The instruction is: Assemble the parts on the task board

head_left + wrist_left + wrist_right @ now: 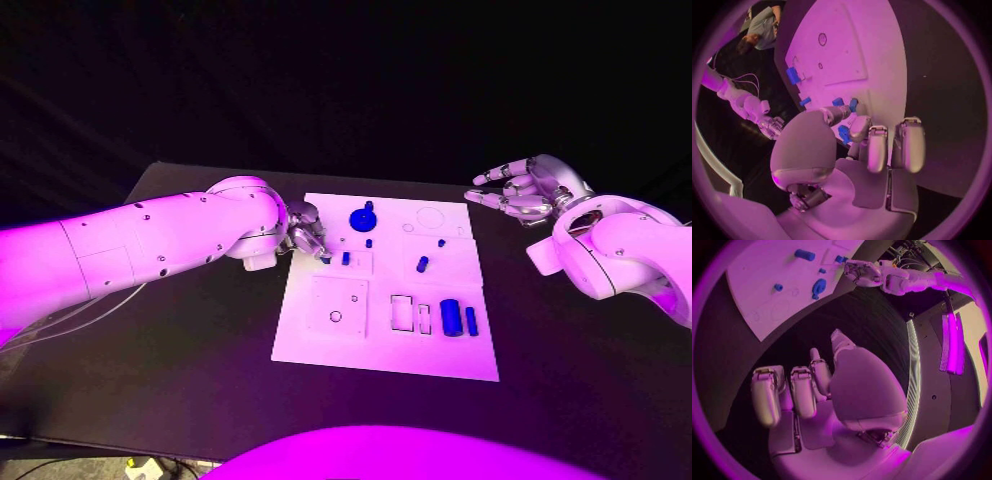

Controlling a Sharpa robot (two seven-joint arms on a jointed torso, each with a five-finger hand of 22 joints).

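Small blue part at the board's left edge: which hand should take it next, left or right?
Left. The left hand is already at the task board's left edge, its fingertips around the small blue part. The right hand is off the board's far right corner, holding nothing.

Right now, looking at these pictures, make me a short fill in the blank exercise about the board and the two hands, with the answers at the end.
1. The white task board lies on a table coloured ____.
2. The hand at the board's edge, pinching a small blue part, is the ____ hand.
3. The right hand is over the bare table beside the board and holds ____.
4. The large round blue part sits near the board's ____ edge, away from the robot.

Missing words: black; left; nothing; far
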